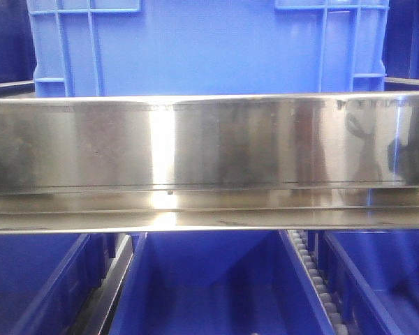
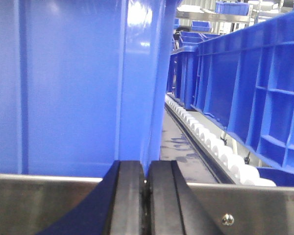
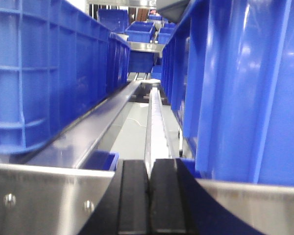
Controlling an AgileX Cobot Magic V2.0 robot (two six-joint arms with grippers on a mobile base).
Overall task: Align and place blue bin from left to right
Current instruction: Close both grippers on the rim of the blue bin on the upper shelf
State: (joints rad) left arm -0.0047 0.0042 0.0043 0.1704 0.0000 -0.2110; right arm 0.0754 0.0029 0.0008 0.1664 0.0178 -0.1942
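The blue bin (image 1: 209, 49) stands straight ahead in the front view, light blue with raised ribs at its corners. A steel rail hides its lower part. In the left wrist view a light blue bin wall (image 2: 68, 88) fills the left side, very close. My left gripper (image 2: 146, 183) is shut just below that wall's corner edge, with nothing between its black fingers (image 2: 130, 196). In the right wrist view a light blue wall (image 3: 245, 88) rises close on the right. My right gripper (image 3: 149, 178) is shut and empty beside it.
A wide steel rail (image 1: 209, 146) crosses the front view, with darker blue crates (image 1: 209, 293) below it. A ribbed crate (image 2: 264, 98) and a white roller track (image 2: 210, 142) lie right of the left gripper. Another ribbed crate (image 3: 44, 73) stands left of the right gripper, beside a roller track (image 3: 156, 122).
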